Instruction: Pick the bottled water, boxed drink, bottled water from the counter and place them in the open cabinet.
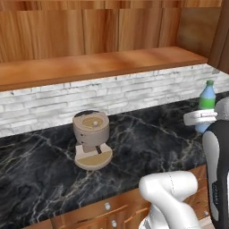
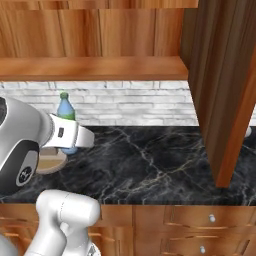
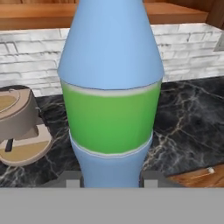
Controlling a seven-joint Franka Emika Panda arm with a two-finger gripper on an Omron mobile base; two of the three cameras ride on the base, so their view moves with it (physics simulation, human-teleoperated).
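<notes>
- We note the bottle (image 3: 111, 87): translucent blue, green label band, green cap.
- Counter (image 1: 147, 143): black marble, white veins.
- Wall (image 1: 89, 96): pale grey-white stone strips.
- Shelf (image 2: 90, 67): warm brown wood.
- Coffee machine (image 1: 91, 138): beige-tan.

The counter (image 1: 147, 143) is black marble with white veins, running below a white brick wall. A beige coffee machine (image 1: 91, 139) stands on it toward the left. The blue bottle (image 1: 206, 102) with a green cap is upright in the gripper.
</notes>
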